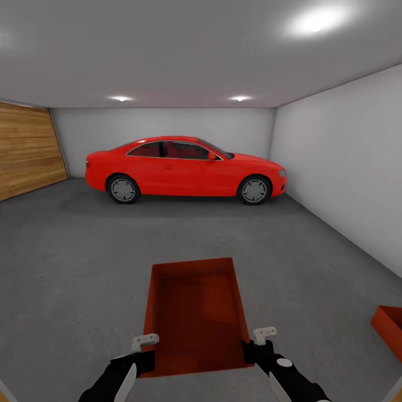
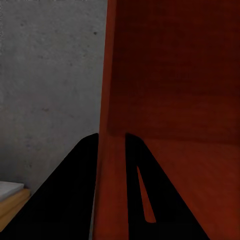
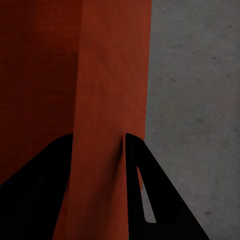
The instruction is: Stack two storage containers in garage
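Observation:
I am in the garage, holding one orange-red storage container point(image 1: 195, 315) out in front of me above the dark grey floor point(image 1: 72, 262). My left gripper point(image 1: 146, 349) is shut on its left wall point(image 2: 112, 100), one finger on each side of it. My right gripper point(image 1: 258, 345) is shut on its right wall point(image 3: 112, 100) in the same way. The bin is empty. A corner of the other storage container point(image 1: 391, 329) sits on the floor at the right edge of the head view.
A red coupe car point(image 1: 184, 170) stands side-on across the far end. A wooden-plank wall point(image 1: 28, 148) is at the left and a white wall point(image 1: 346, 167) at the right. Open grey floor lies between me and the car.

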`<state>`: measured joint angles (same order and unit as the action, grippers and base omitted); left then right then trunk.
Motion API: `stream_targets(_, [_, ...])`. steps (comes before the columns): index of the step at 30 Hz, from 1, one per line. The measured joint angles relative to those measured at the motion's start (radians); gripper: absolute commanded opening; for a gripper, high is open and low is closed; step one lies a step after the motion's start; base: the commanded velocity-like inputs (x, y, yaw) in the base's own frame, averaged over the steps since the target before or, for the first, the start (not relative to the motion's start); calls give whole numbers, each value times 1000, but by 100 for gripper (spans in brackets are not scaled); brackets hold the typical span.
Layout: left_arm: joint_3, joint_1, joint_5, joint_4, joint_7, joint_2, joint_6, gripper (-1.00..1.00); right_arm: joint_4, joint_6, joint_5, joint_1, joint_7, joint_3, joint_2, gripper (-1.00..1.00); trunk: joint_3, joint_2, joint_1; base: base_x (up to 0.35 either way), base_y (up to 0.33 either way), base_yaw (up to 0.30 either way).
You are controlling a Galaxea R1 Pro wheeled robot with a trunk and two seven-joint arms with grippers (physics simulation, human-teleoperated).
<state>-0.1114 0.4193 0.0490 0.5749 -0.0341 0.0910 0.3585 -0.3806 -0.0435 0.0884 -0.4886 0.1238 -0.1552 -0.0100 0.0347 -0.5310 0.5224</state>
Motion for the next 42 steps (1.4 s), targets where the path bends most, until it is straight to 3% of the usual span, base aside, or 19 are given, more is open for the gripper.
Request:
stream_targets(17, [0, 0, 1, 0, 0, 0, 0, -100, 0, 0, 0, 0, 0, 0, 0, -100, 0, 0, 0, 101, 0, 0])
stream_targets(42, [1, 0, 2, -2, 0, -1, -2, -100, 0, 0, 0, 0, -1, -1, 0, -100, 0, 0, 0, 10, -13, 0])
